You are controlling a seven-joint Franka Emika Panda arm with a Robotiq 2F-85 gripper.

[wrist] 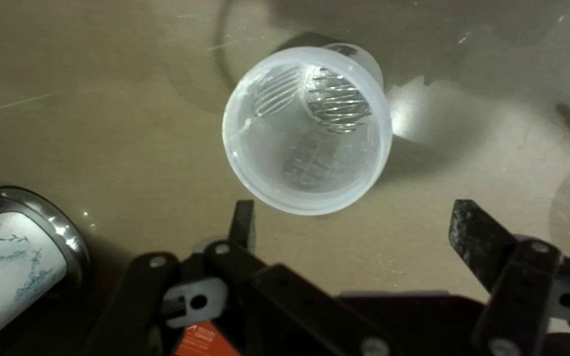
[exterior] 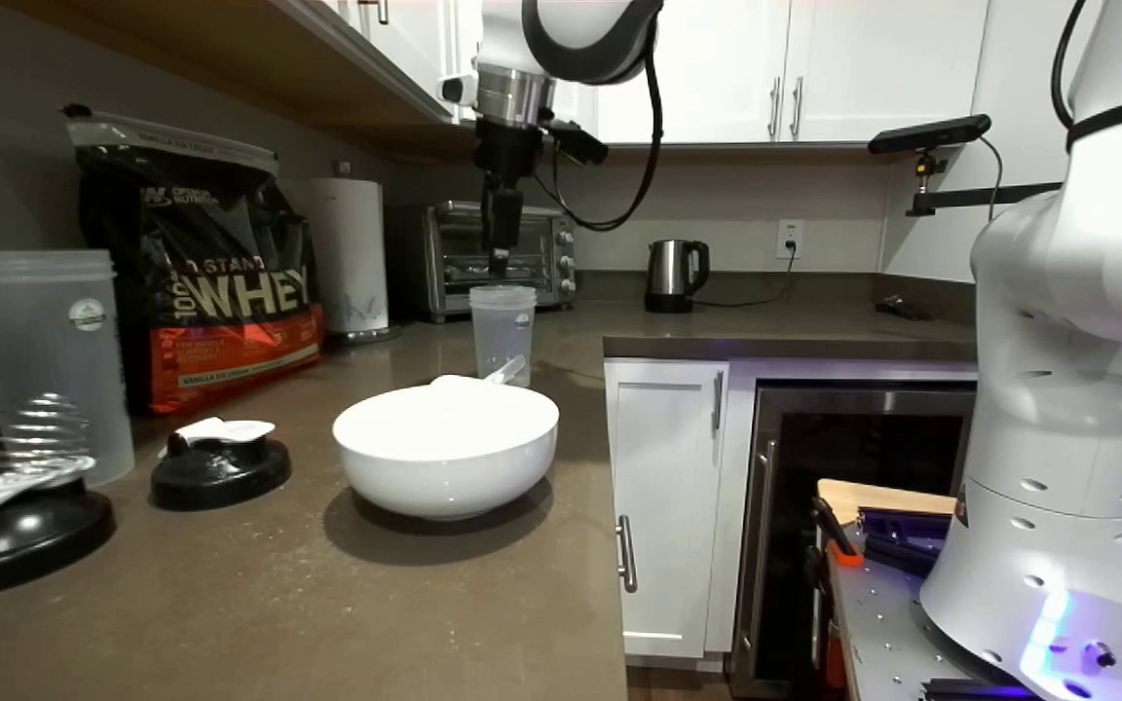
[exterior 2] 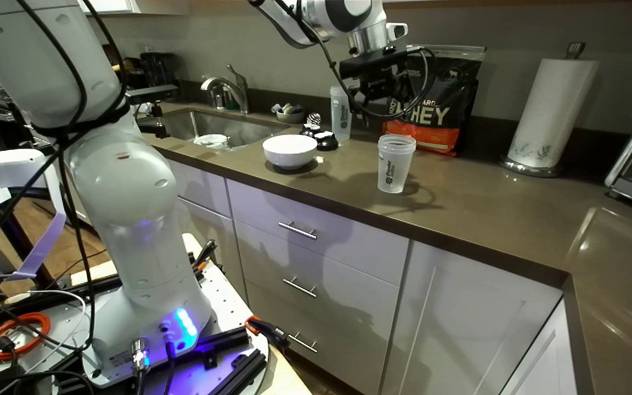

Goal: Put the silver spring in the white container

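The long brown kitchen counter (exterior: 483, 623) goes past the big white robot arm (exterior 2: 129, 197). A puffy black Optimum Nutrition whey bag (exterior: 205, 263) stands on the counter, and so does a shiny white bowl (exterior: 444, 487). The gripper (wrist: 354, 212) hangs above a see-through shaker cup (exterior 2: 398, 164), its two fingers (wrist: 242, 227) spread wide apart. By a black lid (exterior: 25, 535) I see one silver spring (exterior: 47, 424); another silver spring (wrist: 342, 101) lies inside that cup.

Black-and-red whey bag (exterior: 215, 273) is standing on the counter (exterior: 483, 623). Paper towel roll (exterior: 352, 253) is standing on a metal base (exterior 2: 530, 169), between bag and toaster oven (exterior: 452, 276). Steel kettle (exterior: 666, 270) is standing near the wall outlet (exterior: 790, 239). Two black lids (exterior: 220, 479) are lying on the counter. In an exterior view, faucet (exterior 2: 242, 93) is arching above the sink (exterior 2: 244, 131).
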